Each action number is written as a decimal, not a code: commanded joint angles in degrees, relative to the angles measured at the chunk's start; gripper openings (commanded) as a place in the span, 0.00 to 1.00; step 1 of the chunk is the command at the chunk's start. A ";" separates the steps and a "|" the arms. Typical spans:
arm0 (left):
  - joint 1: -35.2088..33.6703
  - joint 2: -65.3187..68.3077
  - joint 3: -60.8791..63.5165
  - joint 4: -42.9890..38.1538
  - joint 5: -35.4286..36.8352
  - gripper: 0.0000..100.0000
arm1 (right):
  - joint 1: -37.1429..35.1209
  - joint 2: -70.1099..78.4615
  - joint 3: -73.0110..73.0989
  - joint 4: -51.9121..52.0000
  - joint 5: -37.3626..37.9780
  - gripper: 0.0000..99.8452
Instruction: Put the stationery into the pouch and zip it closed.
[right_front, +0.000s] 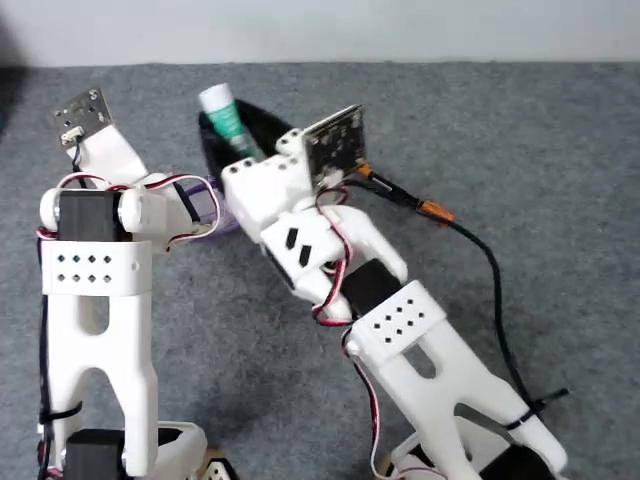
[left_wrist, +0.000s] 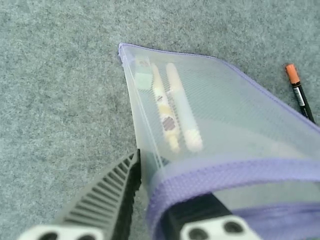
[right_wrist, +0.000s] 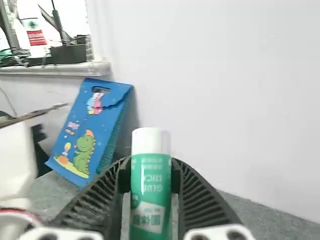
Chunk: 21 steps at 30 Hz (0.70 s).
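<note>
Left gripper (left_wrist: 146, 167): jaws closed on the purple zipper edge of the translucent mesh pouch (left_wrist: 220, 115), which extends away over the grey carpet (left_wrist: 55, 100).

Pouch contents: two pens (left_wrist: 182, 112) side by side, plus a small pale green item (too blurred to identify) at the far corner.

A marker (left_wrist: 299, 92) with an orange end lies on the carpet just beside the pouch, outside it.

Right gripper (right_wrist: 150, 169): clamped on an upright green glue stick (right_wrist: 150, 195), held just beyond the pouch in the high view.
</note>
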 joint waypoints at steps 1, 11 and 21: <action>-0.18 0.26 0.04 -1.93 0.35 0.01 | -2.42 -2.15 -1.32 -0.31 0.97 0.01; -0.18 0.26 0.04 -1.93 0.35 0.01 | -4.00 2.95 2.64 -5.05 1.23 0.01; -0.18 0.26 0.04 -1.93 0.35 0.01 | -2.77 5.32 2.29 -1.01 1.05 0.14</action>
